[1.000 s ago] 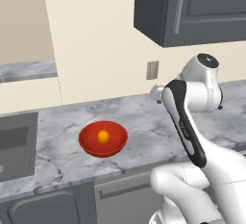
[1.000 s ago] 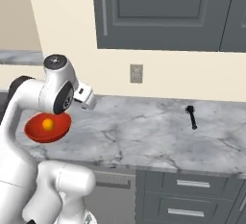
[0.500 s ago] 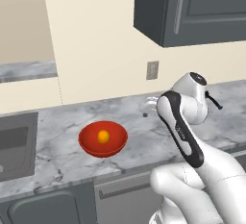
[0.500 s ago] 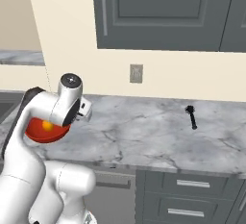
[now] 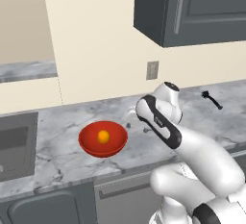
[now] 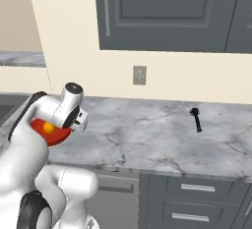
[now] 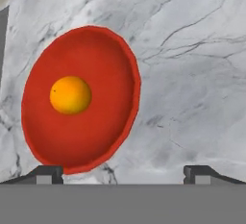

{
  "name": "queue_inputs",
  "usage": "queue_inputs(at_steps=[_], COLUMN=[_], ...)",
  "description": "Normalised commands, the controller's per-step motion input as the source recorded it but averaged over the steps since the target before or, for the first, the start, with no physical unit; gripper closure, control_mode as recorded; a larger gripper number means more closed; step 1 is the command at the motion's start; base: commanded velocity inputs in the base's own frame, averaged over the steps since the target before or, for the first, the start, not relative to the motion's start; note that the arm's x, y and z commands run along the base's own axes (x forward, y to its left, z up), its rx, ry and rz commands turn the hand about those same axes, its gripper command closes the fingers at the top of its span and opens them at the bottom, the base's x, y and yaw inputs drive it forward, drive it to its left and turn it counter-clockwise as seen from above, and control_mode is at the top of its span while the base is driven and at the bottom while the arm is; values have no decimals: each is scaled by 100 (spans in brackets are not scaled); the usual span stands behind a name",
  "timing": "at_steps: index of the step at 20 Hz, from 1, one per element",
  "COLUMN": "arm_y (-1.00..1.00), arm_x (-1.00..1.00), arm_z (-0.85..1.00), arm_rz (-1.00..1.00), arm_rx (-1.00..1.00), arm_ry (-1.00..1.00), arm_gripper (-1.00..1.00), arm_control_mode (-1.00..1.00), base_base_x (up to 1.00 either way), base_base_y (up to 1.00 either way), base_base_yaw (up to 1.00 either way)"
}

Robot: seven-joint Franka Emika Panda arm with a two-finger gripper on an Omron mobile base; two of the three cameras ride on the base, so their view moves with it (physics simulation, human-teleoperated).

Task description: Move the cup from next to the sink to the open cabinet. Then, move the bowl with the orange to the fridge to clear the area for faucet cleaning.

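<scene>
- Gripper: fingers spread wide, nothing between them, seen in the hand view.
- Bowl on the counter, ahead of the left fingertip; orange inside.
- Right base view: arm hides most of the bowl.

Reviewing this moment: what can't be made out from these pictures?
- Bowl, right base view: its left part is hidden behind the arm.
- Gripper, hand view: only the fingertips show; the gap is wide, so it is open.
- Small black object, base views: too small to identify.
- Sink, left base view: cut off by the left edge.
</scene>
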Motion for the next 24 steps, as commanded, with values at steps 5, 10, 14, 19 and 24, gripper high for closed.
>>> queue_inputs(at_steps=[5,10,14,19,24], arm_y=[33,4,0,6,9], arm_x=[24,4,0,7,14], arm_z=[-44,-48,-33,-42,-40], arm_rz=[4,1,0,0,0], arm_rx=[1,0,0,0,0], arm_ry=[17,3,0,0,0], arm_gripper=[-100,-100,-100,-100,-100], arm_control_mode=[-100,-100,-100,-100,-100], base_base_x=[0,0,0,0,0], base_base_y=[0,0,0,0,0], base_base_yaw=[0,0,0,0,0])
